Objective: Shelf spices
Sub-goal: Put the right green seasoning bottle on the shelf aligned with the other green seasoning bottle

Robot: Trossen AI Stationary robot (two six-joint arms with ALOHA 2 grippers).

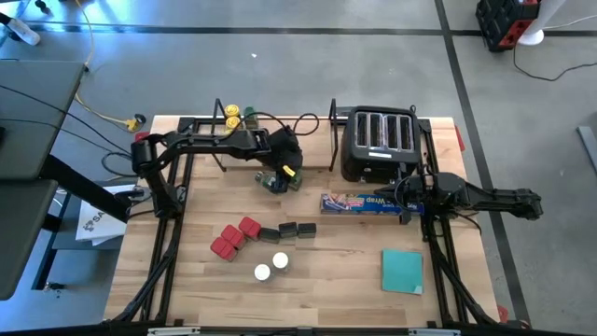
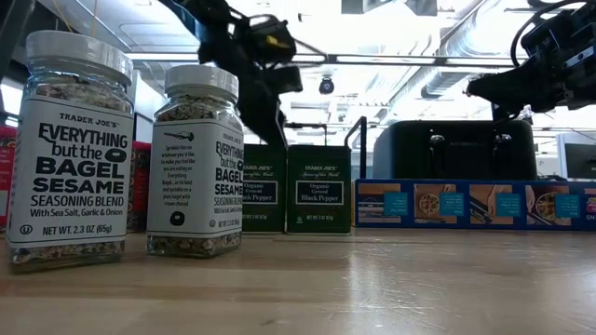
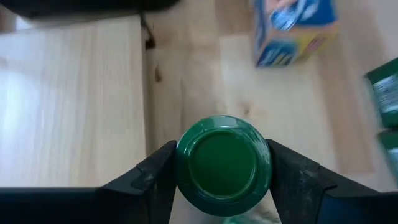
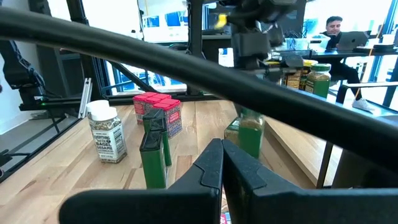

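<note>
My left gripper reaches down over a green-lidded spice jar and is shut on its lid. The jar stands just in front of the shelf, a black rod rack with a light wooden floor. Two yellow-lidded jars stand at the shelf's far left corner. More spices sit mid-table: red tins, dark green pepper tins and two white-capped jars. My right gripper waits shut at the table's right, level, beside the blue box. My left gripper pinches the jar's green lid between its two fingers, one on each side of the round rim. The fingers come slanting down from above. The jar is upright, and its base seems to rest on the table.
A black four-slot toaster stands right of the shelf. A long blue plastic-wrap box lies in front of it, and a flat teal square lies near the front right. A person sits in the room beyond.
</note>
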